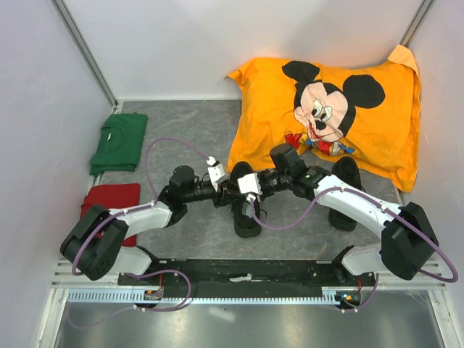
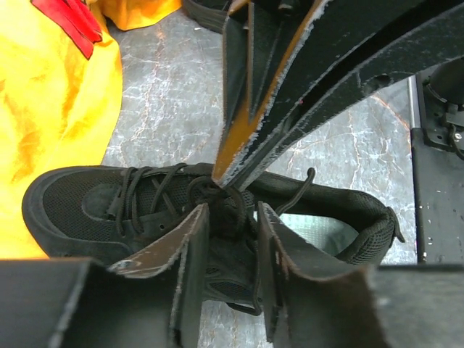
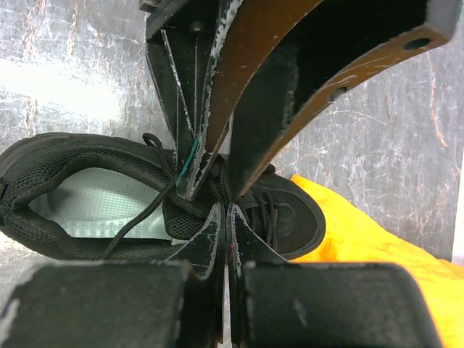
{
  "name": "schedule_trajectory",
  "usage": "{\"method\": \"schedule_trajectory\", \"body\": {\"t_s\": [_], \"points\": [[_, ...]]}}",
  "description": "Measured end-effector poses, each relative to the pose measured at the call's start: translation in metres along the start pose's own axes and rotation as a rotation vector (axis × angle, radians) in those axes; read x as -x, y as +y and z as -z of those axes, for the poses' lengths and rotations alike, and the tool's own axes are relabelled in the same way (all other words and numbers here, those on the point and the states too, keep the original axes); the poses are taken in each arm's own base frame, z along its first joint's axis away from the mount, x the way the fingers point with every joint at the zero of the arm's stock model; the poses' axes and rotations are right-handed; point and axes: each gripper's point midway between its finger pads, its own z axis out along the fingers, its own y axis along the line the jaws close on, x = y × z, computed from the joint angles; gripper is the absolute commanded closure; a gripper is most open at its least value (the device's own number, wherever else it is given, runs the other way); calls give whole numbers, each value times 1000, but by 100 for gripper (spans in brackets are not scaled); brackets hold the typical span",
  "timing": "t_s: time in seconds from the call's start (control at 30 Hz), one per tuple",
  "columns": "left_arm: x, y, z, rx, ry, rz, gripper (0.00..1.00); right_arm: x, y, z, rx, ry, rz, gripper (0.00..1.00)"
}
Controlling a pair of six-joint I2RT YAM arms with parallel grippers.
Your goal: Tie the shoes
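Note:
One black shoe (image 1: 246,221) lies on the grey floor between the two arms, its toe pointing away from their bases. Both grippers meet over its laces. My left gripper (image 2: 230,212) is open, its fingers straddling the lace knot with nothing gripped. My right gripper (image 3: 229,209) is shut, its tips pressed together on the laces at the knot. A loose lace end (image 3: 138,221) trails across the pale insole (image 3: 87,203). The other black shoe (image 1: 342,216) lies to the right, partly hidden under my right arm.
An orange cartoon-mouse towel (image 1: 326,109) lies at the back right, just beyond the shoes' toes. A folded green shirt (image 1: 119,141) and a red cloth (image 1: 112,199) lie by the left wall. The black base rail (image 1: 246,272) runs along the near edge.

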Motion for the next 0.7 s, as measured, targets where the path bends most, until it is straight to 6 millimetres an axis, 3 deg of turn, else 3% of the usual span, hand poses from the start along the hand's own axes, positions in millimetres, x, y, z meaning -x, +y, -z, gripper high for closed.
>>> {"method": "schedule_trajectory", "body": {"t_s": [0.27,0.4,0.7], "points": [[12,4,3,36,-25,-31,58,-2,4,0,14,7,-11,100],[22,5,6,47,-45,-55,65,-2,5,1,17,9,-15,100],[22,1,6,22,-48,-88,64,0,2,1,12,6,-15,100]]}}
